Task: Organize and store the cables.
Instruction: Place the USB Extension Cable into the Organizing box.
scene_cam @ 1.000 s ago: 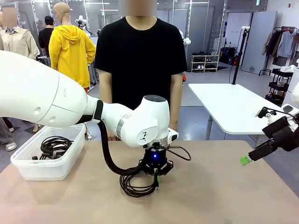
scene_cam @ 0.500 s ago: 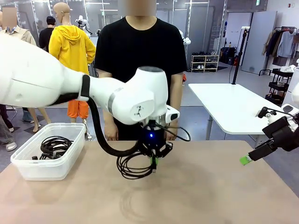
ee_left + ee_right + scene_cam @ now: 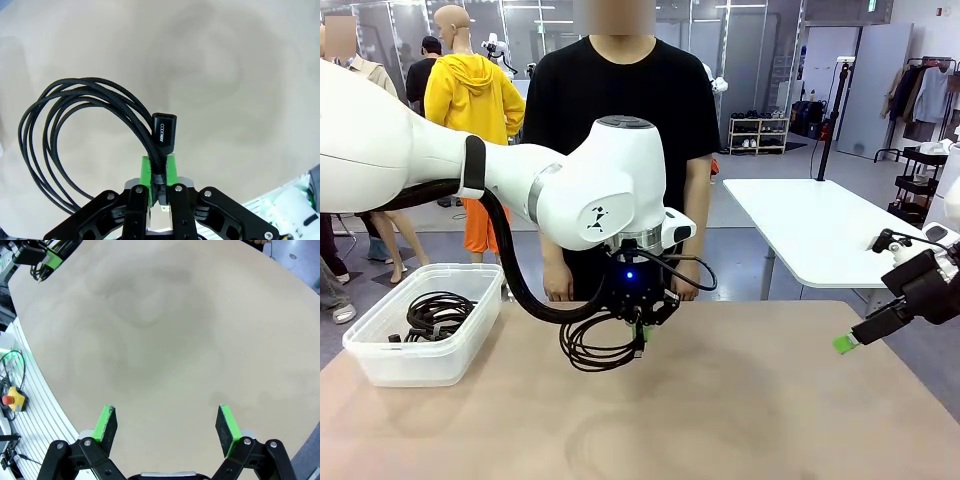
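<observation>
My left gripper [image 3: 640, 332] is shut on a coiled black cable [image 3: 595, 345], which hangs in loops above the middle of the brown table [image 3: 770, 400]. In the left wrist view the green pads [image 3: 146, 170] pinch the cable [image 3: 75, 110] just below its black plug [image 3: 164, 133], and the coil loops out to the left. More coiled black cables [image 3: 435, 312] lie in the clear plastic bin [image 3: 390, 360] at the table's left. My right gripper [image 3: 847, 341] hovers open at the table's right edge; its green pads [image 3: 106, 422] stand wide apart over bare table.
A person in a black shirt [image 3: 620, 120] stands at the table's far side, hands near the far edge behind my left arm. A white table [image 3: 810, 225] stands behind at the right.
My left gripper has lifted the coiled cable off the table and carried it up and slightly leftward. The right arm has stayed still.
</observation>
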